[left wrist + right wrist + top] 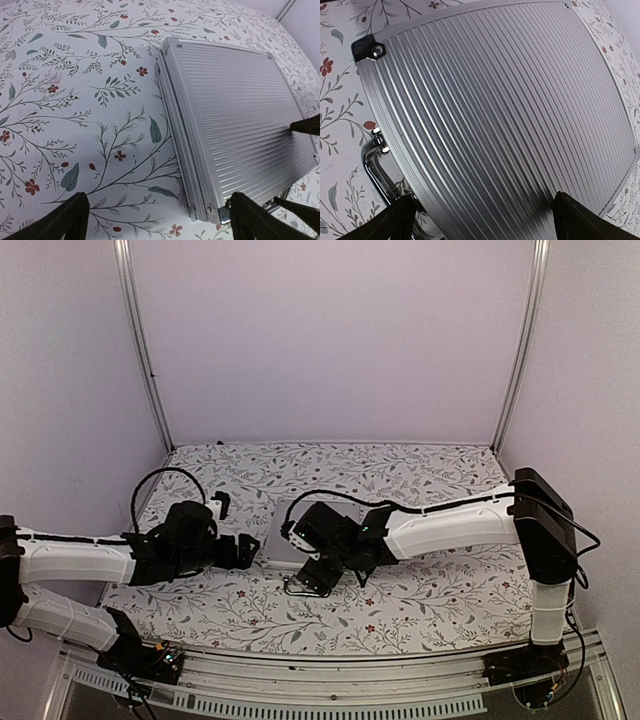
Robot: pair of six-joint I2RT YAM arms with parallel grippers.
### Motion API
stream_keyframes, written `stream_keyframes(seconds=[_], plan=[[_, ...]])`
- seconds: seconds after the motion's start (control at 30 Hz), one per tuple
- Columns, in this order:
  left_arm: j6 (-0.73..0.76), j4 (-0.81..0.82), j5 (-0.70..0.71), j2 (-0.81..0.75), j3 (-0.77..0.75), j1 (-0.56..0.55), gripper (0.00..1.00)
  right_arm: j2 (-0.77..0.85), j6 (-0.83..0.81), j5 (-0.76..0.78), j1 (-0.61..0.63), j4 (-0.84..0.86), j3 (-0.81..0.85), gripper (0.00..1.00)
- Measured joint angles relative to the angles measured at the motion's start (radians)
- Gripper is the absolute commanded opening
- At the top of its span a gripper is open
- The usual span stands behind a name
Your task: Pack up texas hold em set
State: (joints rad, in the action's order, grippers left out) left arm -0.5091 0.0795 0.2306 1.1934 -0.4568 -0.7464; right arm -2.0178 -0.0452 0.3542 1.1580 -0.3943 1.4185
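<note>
item: briefcase (pixel 235 125), silver, ribbed, lid down, flat mid-table on floral cloth (pixel 75 100), handle (pixel 375 165) toward near edge | contents: none in view, presumably inside | right gripper (pixel 485 210): over lid, fingers apart, empty | left gripper (pixel 160 215): just beside left edge, fingers apart, empty | step: final closing; whether it is fastened cannot be told | next: press lid, secure front edge by handle

left arm (pixel 75 560): low, extended inward | left gripper (pixel 159 212): jaws wide apart | right arm (pixel 450 525): elbow bent, extended inward | right gripper (pixel 480 220): jaws wide apart, near left fingers (pixel 252 220)
</note>
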Motion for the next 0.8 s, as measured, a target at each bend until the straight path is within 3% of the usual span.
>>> stream_keyframes(seconds=[0.8], plan=[[0.0, 0.0, 0.0, 0.013, -0.002, 0.0, 1.0, -0.04, -0.054, 0.083, 0.04, -0.032, 0.033, 0.99]])
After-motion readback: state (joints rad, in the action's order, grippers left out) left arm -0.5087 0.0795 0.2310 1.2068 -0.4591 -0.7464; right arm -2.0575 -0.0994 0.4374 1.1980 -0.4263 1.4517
